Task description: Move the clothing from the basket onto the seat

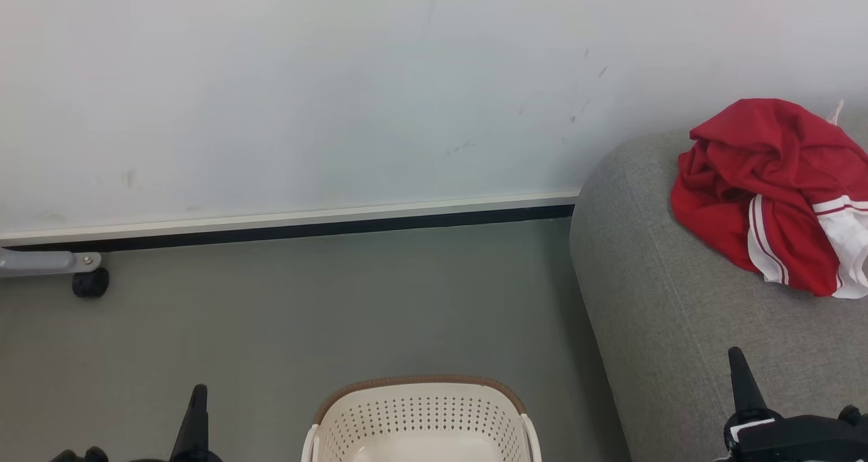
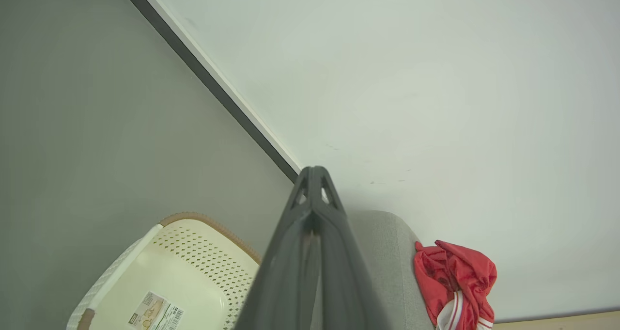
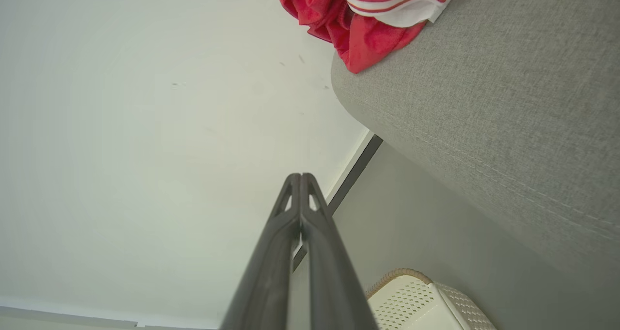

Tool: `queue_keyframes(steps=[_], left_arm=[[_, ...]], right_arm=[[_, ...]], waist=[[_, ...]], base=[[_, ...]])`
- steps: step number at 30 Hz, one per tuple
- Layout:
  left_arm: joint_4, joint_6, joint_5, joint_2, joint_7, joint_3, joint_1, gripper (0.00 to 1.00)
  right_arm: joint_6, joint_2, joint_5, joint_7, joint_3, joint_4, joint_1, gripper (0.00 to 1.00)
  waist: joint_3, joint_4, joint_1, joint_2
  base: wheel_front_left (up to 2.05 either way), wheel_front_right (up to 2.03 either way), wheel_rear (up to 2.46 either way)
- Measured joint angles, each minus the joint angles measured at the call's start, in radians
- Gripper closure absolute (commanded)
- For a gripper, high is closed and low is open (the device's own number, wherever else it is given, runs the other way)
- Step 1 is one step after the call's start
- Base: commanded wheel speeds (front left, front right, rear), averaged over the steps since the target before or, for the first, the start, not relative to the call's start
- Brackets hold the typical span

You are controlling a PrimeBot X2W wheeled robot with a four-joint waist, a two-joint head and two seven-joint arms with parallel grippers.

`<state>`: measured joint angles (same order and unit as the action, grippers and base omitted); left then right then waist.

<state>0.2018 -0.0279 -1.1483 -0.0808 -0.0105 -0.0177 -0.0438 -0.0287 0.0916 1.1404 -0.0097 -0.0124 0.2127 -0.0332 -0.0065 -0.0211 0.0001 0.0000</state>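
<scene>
- At the far left, one small black wheel (image 1: pixel 90 283) sits on the floor by the wall. It has no part in the job.
- The left gripper (image 1: pixel 197 394) is low at the left. Its two fingers are pressed together and hold nothing.
- One basket (image 1: pixel 420 411) stands on the floor in the middle, near the side of the seat. The part of its inside that I can see is bare, with one paper sticker (image 2: pixel 155 313) on the bottom. No red cloth shows in it. Part of the basket is hidden, so I cannot be fully sure.
- One big grey seat (image 1: pixel 664 299) is at the right.
- The clothing (image 1: pixel 759 184) lies on top of the seat in one red and white heap, well apart from the basket. I cannot tell how many pieces are in the heap.
- The right gripper (image 1: pixel 738 360) is low at the right, near the seat. Its fingers are pressed together too, and it holds nothing.
- I think the job is done, or almost done. At most, something in the hidden part of the basket is left.
</scene>
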Motion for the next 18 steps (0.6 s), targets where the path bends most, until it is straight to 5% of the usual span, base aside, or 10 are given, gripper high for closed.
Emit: queue_keyframes(steps=[18], left_arm=[[0.038,-0.044,-0.229,0.019,0.063,-0.036,0.058,1.00]], right_arm=[[-0.043,-0.025,0.230,0.063,0.074,0.035,-0.024,1.00]], waist=[[0.004,0.011,-0.0002,0.0001]], base=[[0.00,0.00,0.00]])
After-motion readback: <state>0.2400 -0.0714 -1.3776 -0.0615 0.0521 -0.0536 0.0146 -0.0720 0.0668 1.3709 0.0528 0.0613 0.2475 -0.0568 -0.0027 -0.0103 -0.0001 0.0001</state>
